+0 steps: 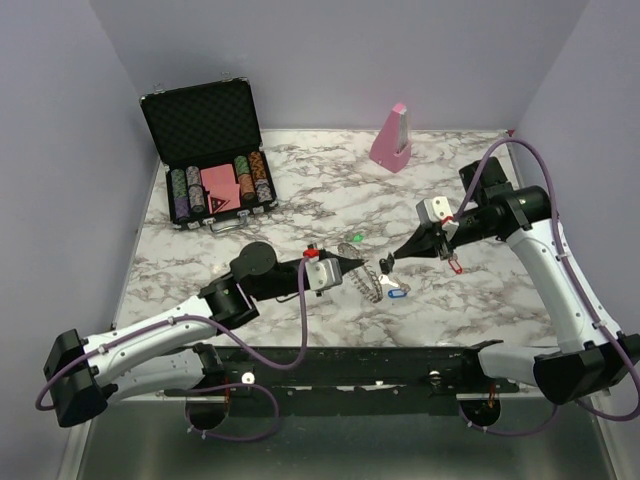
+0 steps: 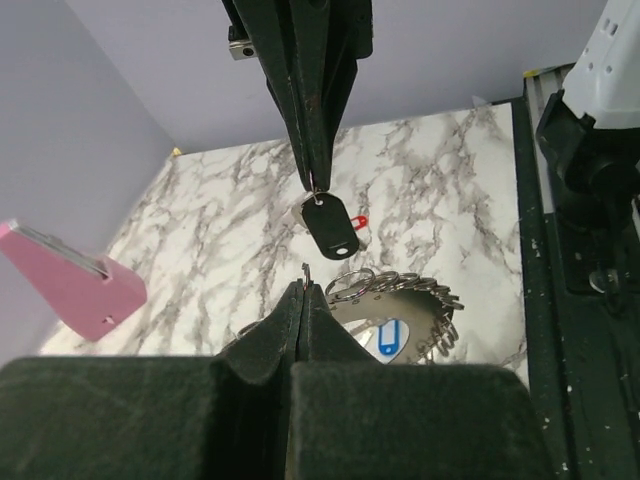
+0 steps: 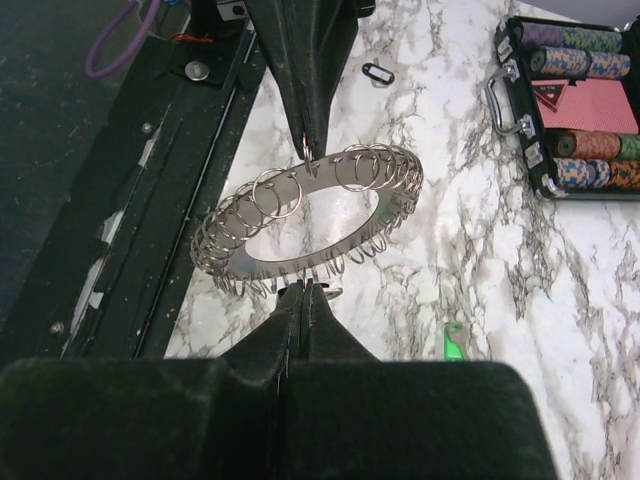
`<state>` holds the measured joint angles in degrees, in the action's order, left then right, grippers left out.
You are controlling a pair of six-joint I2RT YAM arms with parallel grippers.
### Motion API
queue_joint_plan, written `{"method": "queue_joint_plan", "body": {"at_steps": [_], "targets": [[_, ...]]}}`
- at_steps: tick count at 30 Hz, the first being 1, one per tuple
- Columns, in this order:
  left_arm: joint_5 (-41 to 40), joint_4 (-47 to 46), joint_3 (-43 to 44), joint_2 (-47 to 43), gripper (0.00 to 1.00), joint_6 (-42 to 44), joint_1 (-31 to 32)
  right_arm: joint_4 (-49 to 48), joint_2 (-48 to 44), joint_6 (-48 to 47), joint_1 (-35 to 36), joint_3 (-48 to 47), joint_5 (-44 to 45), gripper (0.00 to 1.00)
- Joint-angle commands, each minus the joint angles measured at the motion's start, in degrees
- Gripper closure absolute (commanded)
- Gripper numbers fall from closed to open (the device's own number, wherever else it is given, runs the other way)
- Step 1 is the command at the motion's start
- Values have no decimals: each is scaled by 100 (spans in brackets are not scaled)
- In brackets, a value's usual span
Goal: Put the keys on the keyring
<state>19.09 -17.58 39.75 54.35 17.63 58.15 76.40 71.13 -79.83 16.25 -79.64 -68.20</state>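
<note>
The left pincer is shut tight on the rim of the keyring, nipping it at one of the small wire loops. That tips the flat ring up so its toothed edge faces the other arm, which looks like the reason for the hold: it offers a loop at working height instead of leaving the ring flat on the table. Whether the low edge of the ring rests on the marble cannot be told. Right opposite, almost tip to tip, the right pincer is also closed. It grips the little split ring of the black key, so the tag hangs free below the fingers and the ring part is left clear to be hooked on. The two tips are very near but not touching, and the black key hangs just above the nearest loops, so my judgement is that the threading is about to be tried and is not yet done. Further out, the blue key lies on the table just beside the ring. The green key lies a little behind the pincers, and the red key lies under the right arm. All three wait their turn. The pink block and the open case of chips stand well apart at the back.
</note>
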Motion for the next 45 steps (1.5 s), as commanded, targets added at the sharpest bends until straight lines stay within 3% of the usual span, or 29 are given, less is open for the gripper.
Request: {"method": "queue_joint_plan", "body": {"at_steps": [1, 7, 22, 45], "targets": [[7, -402, 51, 93, 100, -1119, 12, 490, 76, 170, -61, -79, -26, 99], [-99, -1071, -72, 313, 100, -1928, 30, 472, 129, 99, -61, -8, -123, 100], [-327, -1968, -309, 700, 100, -2527, 47, 33, 67, 837, -52, 141, -149, 100], [24, -3400, -793, 1025, 100, -2352, 47, -37, -3, 996, -17, 256, -466, 99]]}}
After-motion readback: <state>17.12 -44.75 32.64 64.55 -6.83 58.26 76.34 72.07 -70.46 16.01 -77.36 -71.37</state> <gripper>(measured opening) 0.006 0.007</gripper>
